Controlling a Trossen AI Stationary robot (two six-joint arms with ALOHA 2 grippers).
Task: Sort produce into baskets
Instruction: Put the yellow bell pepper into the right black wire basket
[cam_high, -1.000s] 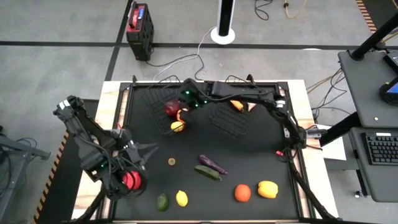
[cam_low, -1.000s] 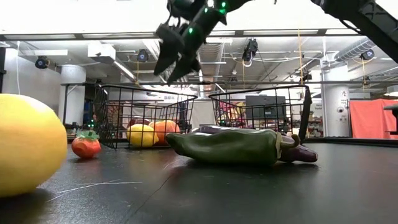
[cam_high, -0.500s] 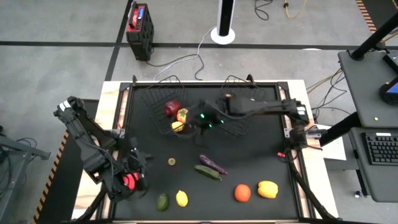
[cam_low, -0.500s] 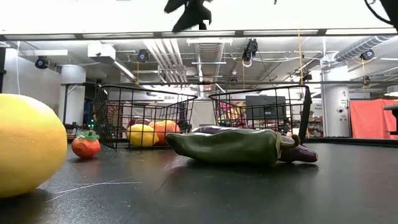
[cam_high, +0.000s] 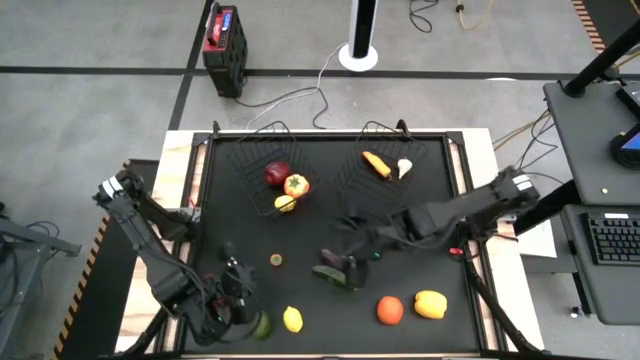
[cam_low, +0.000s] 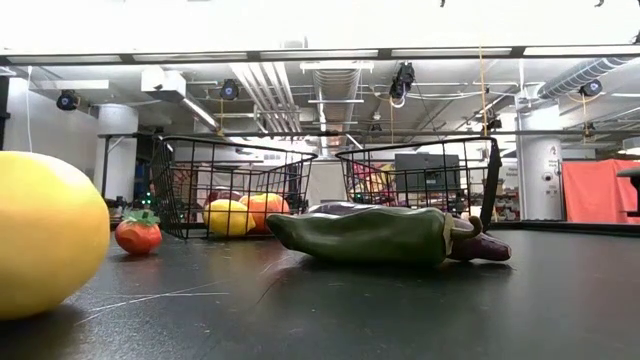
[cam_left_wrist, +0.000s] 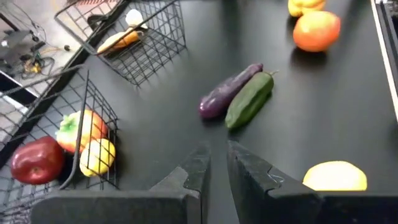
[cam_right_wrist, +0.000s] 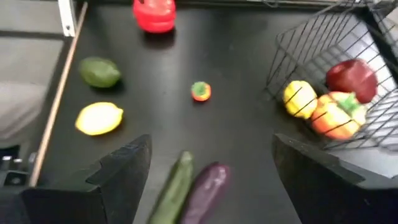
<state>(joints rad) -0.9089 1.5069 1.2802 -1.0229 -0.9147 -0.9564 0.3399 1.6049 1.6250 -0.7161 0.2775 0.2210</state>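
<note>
Surface: black table top (cam_high: 420, 235) on a pale wooden frame, grey floor around it.
Near edge, 6 to 4 o'clock: green lime (cam_high: 261, 324), lemon (cam_high: 292, 319), orange and yellow pepper (cam_high: 431, 304) are laid in a row.
Left gripper (cam_high: 237, 292): found at 7 o'clock just beside the lime; fingers are seen closed to a narrow slit in the left wrist view, nothing held.
Centre: cucumber (cam_high: 332, 278) and eggplant (cam_high: 337, 260) lie side by side, touching; a small red-and-green fruit (cam_high: 276, 260) lies apart at 9 o'clock from them.
Right gripper (cam_high: 352, 248): positioned over the eggplant and cucumber, jaws spread wide, nothing gripped.
Left basket (cam_high: 250, 160), 11 o'clock: red apple (cam_high: 277, 174), orange-yellow pepper (cam_high: 296, 185) and a small yellow fruit (cam_high: 286, 204) are contained.
Right basket (cam_high: 425, 152), 1 o'clock: carrot (cam_high: 376, 164) and garlic (cam_high: 404, 168) are contained.
</note>
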